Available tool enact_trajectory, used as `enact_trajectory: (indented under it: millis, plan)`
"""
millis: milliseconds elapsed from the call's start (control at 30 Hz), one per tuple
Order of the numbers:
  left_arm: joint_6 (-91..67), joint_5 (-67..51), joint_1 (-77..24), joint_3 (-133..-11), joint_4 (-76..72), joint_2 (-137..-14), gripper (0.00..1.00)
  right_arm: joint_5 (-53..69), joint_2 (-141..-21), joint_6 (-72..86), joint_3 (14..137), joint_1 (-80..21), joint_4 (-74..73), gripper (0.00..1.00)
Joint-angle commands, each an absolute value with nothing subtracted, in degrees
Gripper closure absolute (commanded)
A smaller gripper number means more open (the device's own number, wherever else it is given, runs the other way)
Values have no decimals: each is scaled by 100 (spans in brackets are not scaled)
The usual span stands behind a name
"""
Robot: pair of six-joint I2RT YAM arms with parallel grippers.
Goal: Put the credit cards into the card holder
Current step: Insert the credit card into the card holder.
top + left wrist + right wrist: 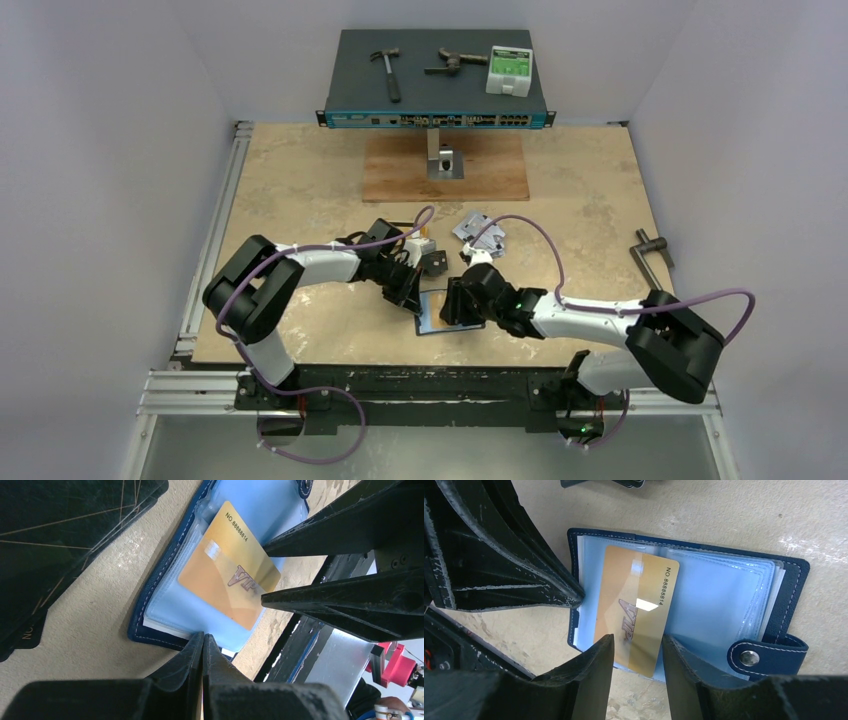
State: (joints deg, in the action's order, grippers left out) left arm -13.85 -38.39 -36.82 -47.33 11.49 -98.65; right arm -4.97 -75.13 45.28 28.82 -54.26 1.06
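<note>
Low in the overhead view, just above my two bases, my left gripper [203, 641] and right gripper [637, 639] meet from either side over the card holder [791, 587]. It lies open and flat on the table [300, 180] with its clear sleeves facing up. Its snap tab [769, 655] sits at the lower right of the right wrist view.

My left fingers [192, 655] are pressed fully together, tips against the holder's edge at the bottom centre of the left wrist view. A gold card [225, 565] marked VIP lies on the sleeves, part of it seemingly under clear plastic. My right fingers [596, 670] stand partly apart on either side of its other end. I cannot tell whether they pinch the card or only flank it.

Black cards [65, 525] fill the upper left of the left wrist view, near the holder on the table. Further up the overhead view, at centre, a small heap of silver-grey cards [478, 232] lies beyond my right wrist. Behind it, a wooden board [400, 175] carries a small metal bracket [443, 160].

At the top of the frame, a flat dark box [437, 95] with a row of ports holds a hammer [386, 73], a second tool [452, 65] and a white box [509, 70]. A metal handle [650, 250] lies near the table's right edge.
</note>
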Motion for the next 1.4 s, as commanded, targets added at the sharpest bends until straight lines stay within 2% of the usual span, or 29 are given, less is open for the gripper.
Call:
enact_trajectory:
  millis: [0, 300, 467, 633, 900, 1133, 1367]
  plan:
    - [-1239, -3861, -3678, -4689, 1064, -9635, 100, -409, -7725, 4606, 3104, -5484, 390, 59]
    - [-1240, -3884, -3674, -4685, 1072, -9634, 100, -239, -7984, 4696, 3197, -5517, 763, 60]
    - [-1230, -3886, -3670, -4694, 1099, -9625, 100, -307, -7555, 4625, 3252, -5515, 332, 59]
    - [-1143, -3887, -3634, -4739, 1221, -9555, 100, -415, -7177, 4690, 2995, -5519, 10, 59]
    - [-755, -4081, -3502, -4968, 1646, -9424, 100, -604, -7249, 4791, 2517, -5518, 63, 57]
    - [-209, -4017, -3481, -5115, 1959, -9474, 100, -852, -7075, 4597, 2993, -5493, -349, 53]
    - [-197, -3774, -3514, -5061, 1933, -9446, 100, -780, -7427, 4450, 3388, -5488, -149, 53]
